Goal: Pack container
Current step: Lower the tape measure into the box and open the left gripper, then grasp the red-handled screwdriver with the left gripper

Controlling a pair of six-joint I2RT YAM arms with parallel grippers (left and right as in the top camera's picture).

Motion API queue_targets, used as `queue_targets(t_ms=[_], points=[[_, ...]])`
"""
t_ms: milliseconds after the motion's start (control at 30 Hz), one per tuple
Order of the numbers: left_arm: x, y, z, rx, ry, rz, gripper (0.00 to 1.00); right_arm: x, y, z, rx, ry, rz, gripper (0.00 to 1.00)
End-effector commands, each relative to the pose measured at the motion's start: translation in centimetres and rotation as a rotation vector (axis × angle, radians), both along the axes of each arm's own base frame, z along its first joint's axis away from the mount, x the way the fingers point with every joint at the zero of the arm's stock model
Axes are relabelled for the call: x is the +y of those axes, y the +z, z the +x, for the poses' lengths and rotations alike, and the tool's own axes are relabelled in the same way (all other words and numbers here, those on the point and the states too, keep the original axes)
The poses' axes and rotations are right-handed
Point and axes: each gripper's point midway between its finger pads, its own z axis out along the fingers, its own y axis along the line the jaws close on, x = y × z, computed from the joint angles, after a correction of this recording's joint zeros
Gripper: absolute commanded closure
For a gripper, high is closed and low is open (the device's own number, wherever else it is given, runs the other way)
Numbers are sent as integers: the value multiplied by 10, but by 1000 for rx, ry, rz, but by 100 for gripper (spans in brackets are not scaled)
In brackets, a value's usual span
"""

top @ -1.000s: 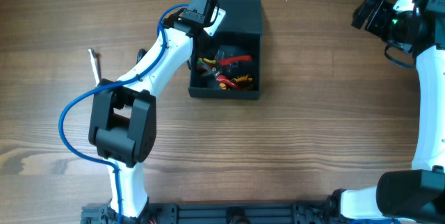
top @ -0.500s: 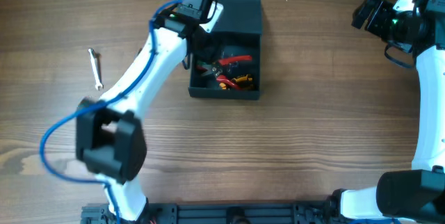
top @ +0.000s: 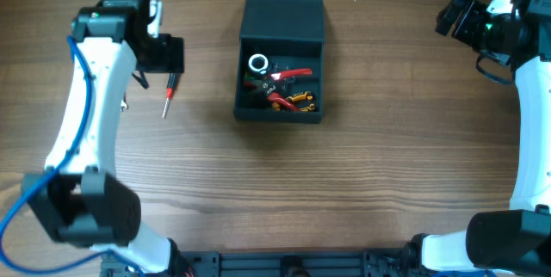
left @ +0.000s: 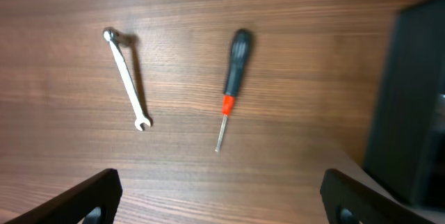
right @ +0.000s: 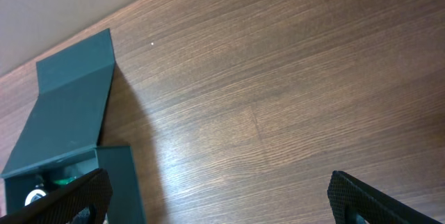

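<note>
The dark teal-grey container (top: pixel 244 112) stands open at the table's middle back, its flap lid (top: pixel 284 9) folded away behind it. Inside lie red and yellow handled tools (top: pixel 288 88) and a white ring (top: pixel 257 63). My left gripper (top: pixel 166 56) is open and empty, left of the container, above a screwdriver (top: pixel 168 98) with a black handle and red collar. In the left wrist view the screwdriver (left: pixel 231 78) and a silver wrench (left: pixel 127 78) lie side by side beyond the open gripper (left: pixel 222 203). My right gripper (top: pixel 455 15) is open and empty at the far right.
The container's dark wall (left: pixel 417 113) shows at the right edge of the left wrist view. The right wrist view shows the lid (right: pixel 69 106), the container's rim (right: pixel 118 175) and bare wood between its open gripper (right: pixel 222 206).
My left arm has swung from the container out to the left, over the screwdriver and wrench. A white ring now shows in the container. The right arm has not moved.
</note>
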Motion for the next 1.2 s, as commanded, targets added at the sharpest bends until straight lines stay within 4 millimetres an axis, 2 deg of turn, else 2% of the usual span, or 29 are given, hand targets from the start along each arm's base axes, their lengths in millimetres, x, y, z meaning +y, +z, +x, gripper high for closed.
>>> queue_targets(t_ms=[0,167,233,333,567,633,767,967,1167], points=[[3,-59,11,113,-73,-100,8,1,-7,2,14,-4,16,0],[-1,-122,12,258,-174,-105,14,1,-7,2,14,-4,16,0],[-1,-143,10,307,-213,-103,21,1,-7,2,14,-4,16,0],[-1,-164,15,319,-219,-102,21,1,-7,2,14,-4,16,0],[1,-166,50,185,-224,-82,22,1,-7,2,14,-4,16,0],[1,-165,54,169,-224,-79,22,1,-7,2,14,-4,16,0],[1,-167,55,167,-225,-79,23,1,-7,2,14,-4,16,0],[1,-174,54,180,-224,-81,30,1,-7,2,14,-4,16,0],[1,-183,51,200,-223,-85,31,1,-7,2,14,-4,16,0]])
